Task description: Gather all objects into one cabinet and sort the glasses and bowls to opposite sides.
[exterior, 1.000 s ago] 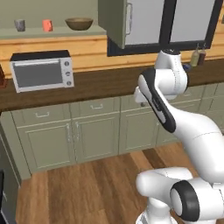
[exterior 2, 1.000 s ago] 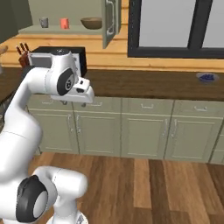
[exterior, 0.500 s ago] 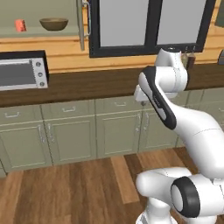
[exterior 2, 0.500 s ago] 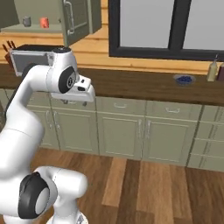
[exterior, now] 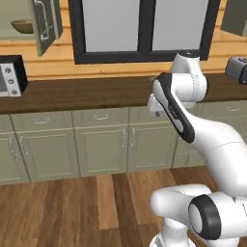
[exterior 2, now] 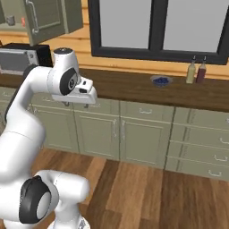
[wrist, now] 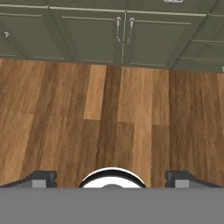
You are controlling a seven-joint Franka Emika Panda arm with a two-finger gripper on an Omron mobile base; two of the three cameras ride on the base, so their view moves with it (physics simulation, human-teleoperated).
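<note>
Far up-left of the open claw [wrist: 112, 177], wooden bowl [exterior: 23, 26] inside cabinet [exterior: 47, 21].

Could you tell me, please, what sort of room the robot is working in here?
A rendered home kitchen, it seems: a long dark wooden countertop over olive-grey base cabinets, a microwave on the counter, and an open wall cabinet holding a brown wooden bowl.
</note>
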